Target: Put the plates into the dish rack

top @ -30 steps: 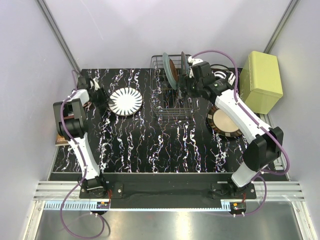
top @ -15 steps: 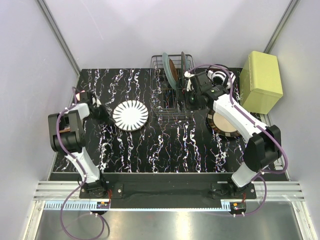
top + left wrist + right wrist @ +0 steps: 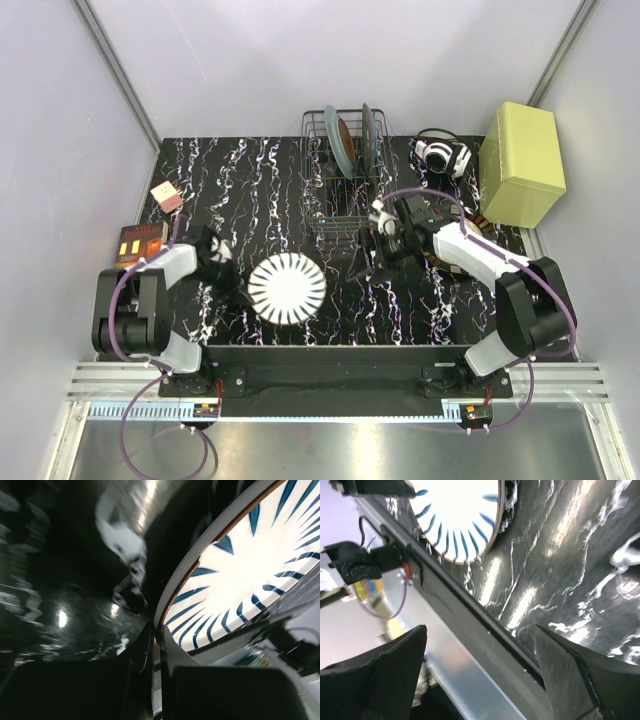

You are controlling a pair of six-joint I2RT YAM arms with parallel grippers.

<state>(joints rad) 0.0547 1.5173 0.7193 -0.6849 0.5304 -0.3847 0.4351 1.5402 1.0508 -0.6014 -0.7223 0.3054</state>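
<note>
Lower left of the overhead frame: left gripper (image 3: 228, 266) clenched hard on the left rim of the white plate with dark blue radial stripes (image 3: 287, 288), seemingly tipped up off the black marbled table (image 3: 260, 180) and close to its front edge. From the left wrist view, fingers (image 3: 142, 675) biting only a thin strip of rim at bottom centre, with no support under the rest.

Upper centre: dish rack (image 3: 318, 205), well apart from the carried plate, with two teal plates (image 3: 338, 140) already upright in the far slots and the near slots apparently free.

Just right of centre, below the rack: right gripper (image 3: 372, 252) spread wide and holding nothing, aimed toward the striped plate, itself visible at upper left of the right wrist view. Far right, headphones (image 3: 443, 153) and yellow-green box (image 3: 522, 163), uninvolved.

Hazards ahead, by judgement:
- Rotation or slippage of the plate in so narrow an edge pinch, with a fall onto the front rail likely from this position.
- A knock against the waiting right gripper on the way to the rack.
- A chipped rim from clipping the rack wire or the standing teal plates through a misjudged entry angle.
</note>
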